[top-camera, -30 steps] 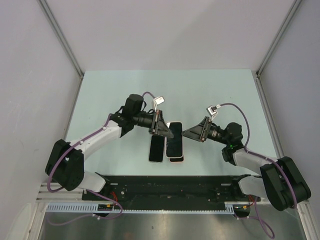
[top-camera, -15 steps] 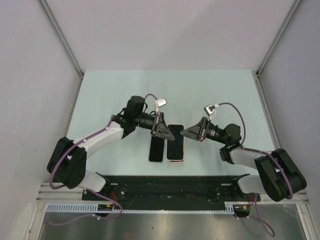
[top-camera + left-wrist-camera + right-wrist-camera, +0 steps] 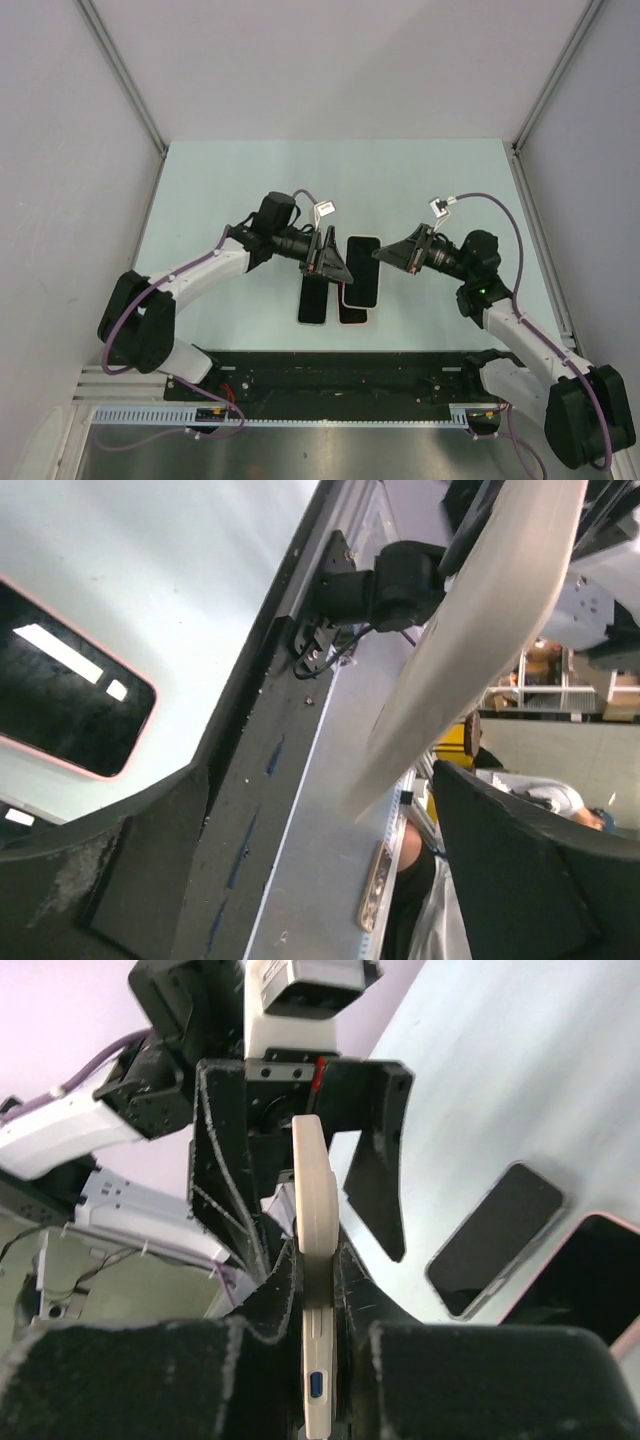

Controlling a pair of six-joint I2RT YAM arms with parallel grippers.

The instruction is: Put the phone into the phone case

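We see a pale green table between grey walls, with a black rail along its near edge where the arms are bolted. The left arm and the right arm both reach in toward the middle, their wrists facing each other.

The right gripper is clenched on the phone, a dark-faced handset with a cream side. In its own wrist view we look along that cream edge, pinched between the two black pads, with a small blue button low on the side. The phone is held off the table and tilted, its lower end over the things lying below.

The left gripper is released. Its fingers stand wide on either side of the phone's far end, with a gap showing on each side, so we see no contact there.

On the table, under the phone, lies the pink-rimmed case, flat, with a glossy dark face that catches the ceiling lights. We cannot tell whether anything already sits in it. Just beside it, on the left, lies a white-rimmed slab, also flat and dark-faced. We cannot tell whether it is a phone or a case.
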